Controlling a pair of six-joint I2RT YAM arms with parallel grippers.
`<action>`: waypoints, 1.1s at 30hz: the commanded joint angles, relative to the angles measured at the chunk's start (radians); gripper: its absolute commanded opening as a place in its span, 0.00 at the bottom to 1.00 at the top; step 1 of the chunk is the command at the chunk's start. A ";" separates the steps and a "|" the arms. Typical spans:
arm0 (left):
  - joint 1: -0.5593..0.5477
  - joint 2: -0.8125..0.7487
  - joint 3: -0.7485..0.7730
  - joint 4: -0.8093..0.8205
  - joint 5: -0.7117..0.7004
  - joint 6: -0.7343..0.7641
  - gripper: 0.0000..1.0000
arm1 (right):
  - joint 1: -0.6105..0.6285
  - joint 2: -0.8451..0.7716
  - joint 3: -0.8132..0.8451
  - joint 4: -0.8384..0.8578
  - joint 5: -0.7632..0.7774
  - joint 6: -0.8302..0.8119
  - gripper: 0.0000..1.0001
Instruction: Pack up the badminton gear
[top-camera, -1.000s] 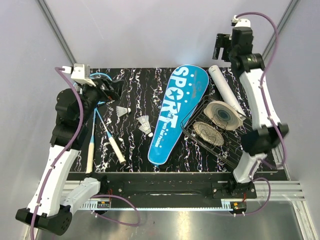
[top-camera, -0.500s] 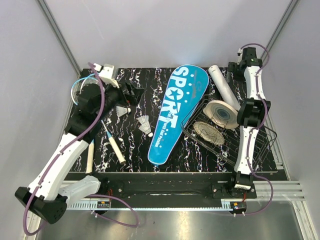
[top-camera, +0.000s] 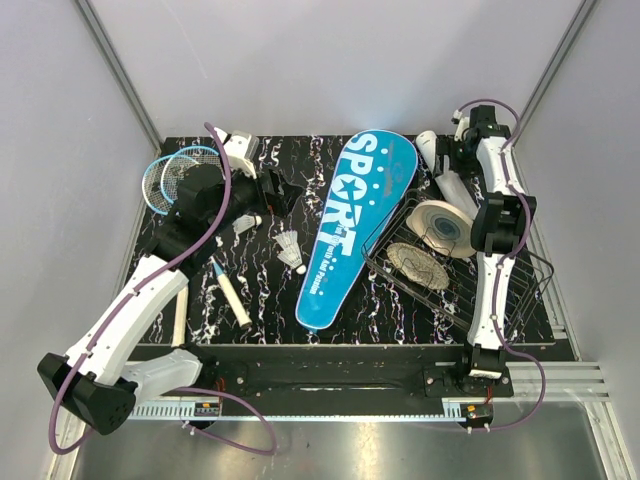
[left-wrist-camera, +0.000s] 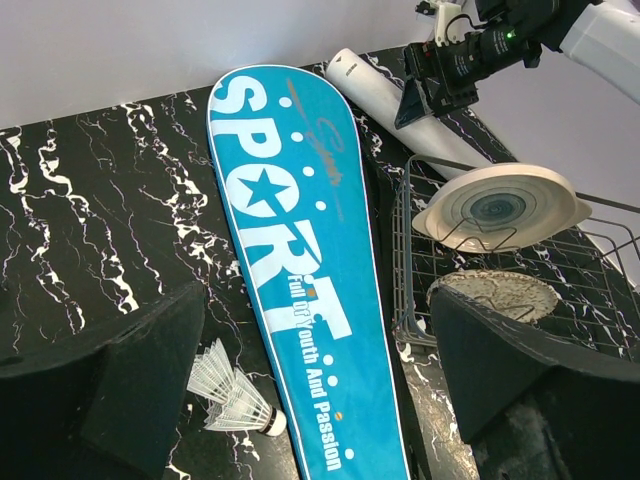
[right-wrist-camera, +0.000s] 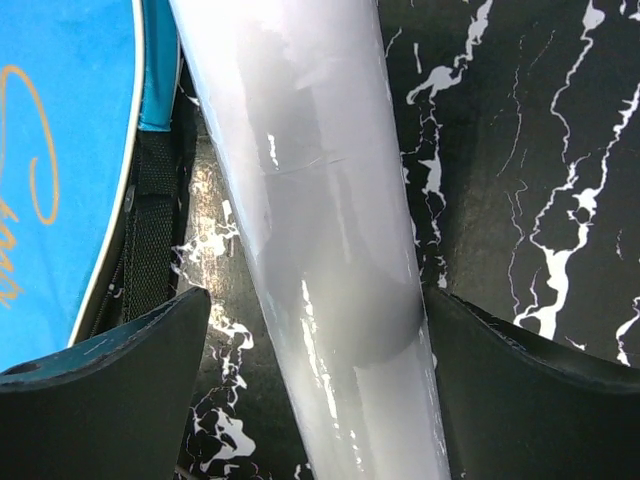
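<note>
The blue "SPORT" cover (top-camera: 350, 225) lies flat mid-table; it also shows in the left wrist view (left-wrist-camera: 300, 250). Two light-blue rackets (top-camera: 172, 176) lie at the left, white handles (top-camera: 236, 306) toward the near edge. One shuttlecock (top-camera: 290, 249) lies left of the cover, also seen in the left wrist view (left-wrist-camera: 235, 397); another (top-camera: 249, 220) sits near the left arm. My left gripper (top-camera: 276, 190) (left-wrist-camera: 320, 400) is open and empty high above the table, left of the cover. My right gripper (top-camera: 448, 160) (right-wrist-camera: 315, 380) is open, its jaws straddling the white tube (top-camera: 452, 183) (right-wrist-camera: 330, 230).
A black wire basket (top-camera: 470, 285) stands at the right and holds a pale round plate leaning on its rim and a round woven mat. The basket's near wall (left-wrist-camera: 408, 270) sits right beside the cover's right edge. The tube lies between cover and basket at the back.
My left arm has swung right from the racket heads toward the table's middle. My right arm has come down from high at the back onto the white tube.
</note>
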 joint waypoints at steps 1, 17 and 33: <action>-0.002 -0.003 0.022 0.041 0.021 0.010 0.99 | 0.019 -0.018 0.010 0.020 0.018 -0.052 0.95; -0.002 -0.006 0.016 0.048 0.029 0.008 0.99 | 0.056 0.005 -0.001 0.060 0.118 -0.127 0.86; -0.002 0.003 0.016 0.048 0.040 0.004 0.98 | 0.061 0.039 0.076 0.066 0.138 -0.127 0.55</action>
